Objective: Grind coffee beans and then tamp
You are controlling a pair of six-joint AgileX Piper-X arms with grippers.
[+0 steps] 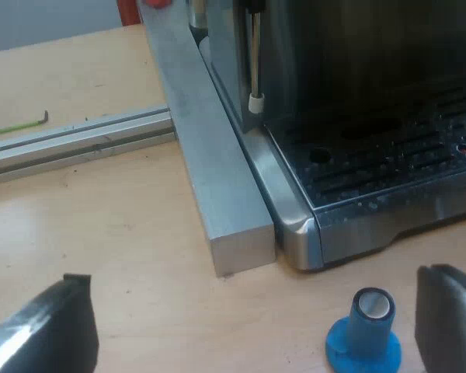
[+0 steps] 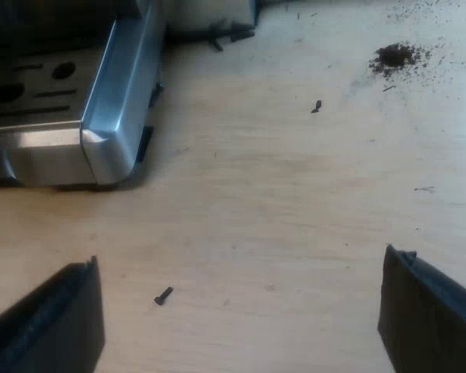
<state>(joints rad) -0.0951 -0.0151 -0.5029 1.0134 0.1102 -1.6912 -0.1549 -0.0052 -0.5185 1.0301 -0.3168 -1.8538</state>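
The left jaws were spread wide apart and held nothing, their black fingers hanging low over the pale wooden bench. Between those fingers stood the blue tamper, upright on its broad base with its pale-topped stem pointing up. It was just beside one finger, and no contact with it could be seen. Past the tamper came the rounded front corner of the espresso machine, its slotted drip tray wet with droplets. A square aluminium bar lay along the machine's side, touching or nearly touching it, and a second metal rail met that bar crosswise. Above the tray's edge hung the steam wand with a white tip. Farther off on the bench lay a thin greenish hex key. The right jaws were likewise parted wide with nothing between them but bench, their fingers low over the wood. A small dark screw lay between them. Beyond it sat another corner of the espresso machine, steel-sided. Well apart from the machine, a little heap of spilled coffee grounds lay on the bench with loose grains scattered round it, and a small dark scrap lay nearer.
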